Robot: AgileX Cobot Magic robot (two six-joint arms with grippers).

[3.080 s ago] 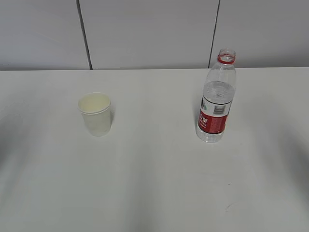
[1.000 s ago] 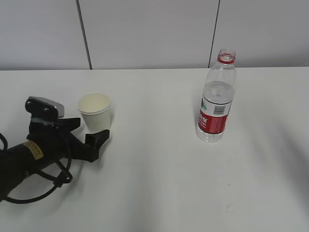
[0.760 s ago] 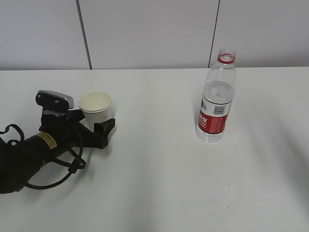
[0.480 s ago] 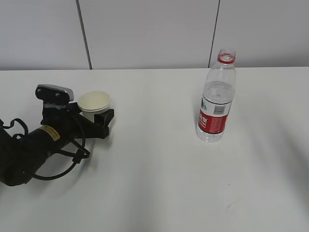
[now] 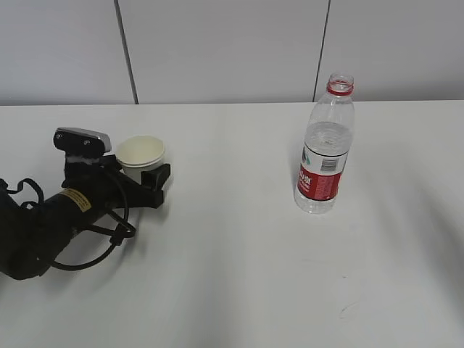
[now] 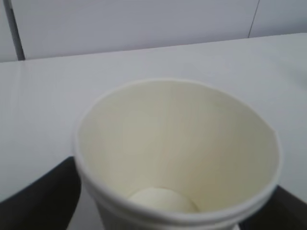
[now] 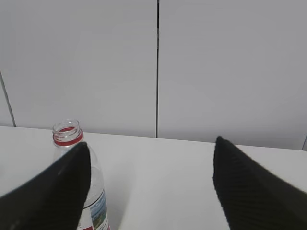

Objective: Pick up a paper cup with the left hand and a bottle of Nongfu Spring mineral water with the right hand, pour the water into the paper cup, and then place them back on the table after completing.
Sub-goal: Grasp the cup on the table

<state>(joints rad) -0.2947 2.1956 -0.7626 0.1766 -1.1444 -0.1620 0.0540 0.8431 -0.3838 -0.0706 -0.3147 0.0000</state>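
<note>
On the far left of the exterior view, my left hand, the black arm with the yellow label, reaches across the white table with a finger on each side of the paper cup. My left wrist view shows the dark fingers low at both edges with the cup filling the space between them; they sit close against its wall, but I cannot tell whether they are pressing it yet or only bracketing it. The cup stands upright on the table and is empty, its pale bottom plainly visible. I judge this to be the grasping step for the cup, so my next move calls for a gentle squeeze that will not crush the thin wall, followed by a level lift. Well apart to the right stands the bottle of Nongfu Spring mineral water, upright, uncapped, with a red neck ring and red label, the water reaching roughly to its shoulder. My right hand is out of the exterior view; its wrist view shows both fingers spread wide and holding nothing, with the bottle low on the left, partly behind the left finger, not yet between them.
</note>
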